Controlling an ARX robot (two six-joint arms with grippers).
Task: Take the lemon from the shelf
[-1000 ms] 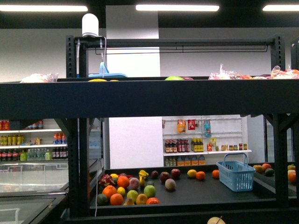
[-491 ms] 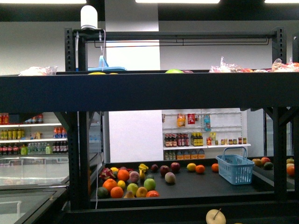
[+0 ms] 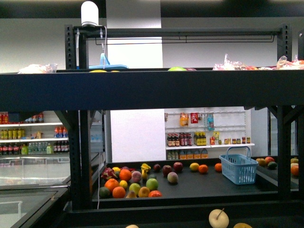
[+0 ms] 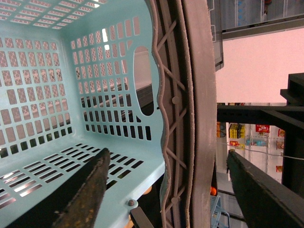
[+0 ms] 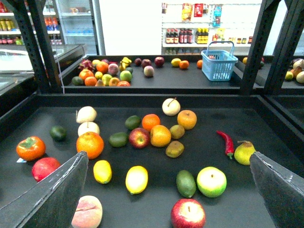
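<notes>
The black metal shelf [image 3: 152, 90], made of wide flat dark boards on hole-punched uprights, filled the front view. The right wrist view showed one of its matte boards. There the lemon [image 5: 102, 171], a small bright yellow oval fruit with smooth skin, lay on the part nearest the gripper. It was just beside a slightly larger, paler yellow oval fruit [image 5: 137, 179] and near a dimpled round orange [image 5: 90, 145]. A glossy red apple [image 5: 139, 137], a slim curved red chilli [image 5: 226, 143] and a smooth round green-and-yellow apple [image 5: 211, 182] lay scattered on the same board, apart from the lemon.

The right gripper [image 5: 167, 156] hung over these fruits with its two dark, flat, wedge-shaped fingers spread wide and nothing between them. The left gripper [image 4: 168, 153] was also spread wide, straddling the wall of a light-blue plastic basket [image 4: 109, 171]. One finger sat inside above the slotted floor and the other outside, with the ribbed, wavy rim between them. I could not tell whether either finger touched the basket.
</notes>
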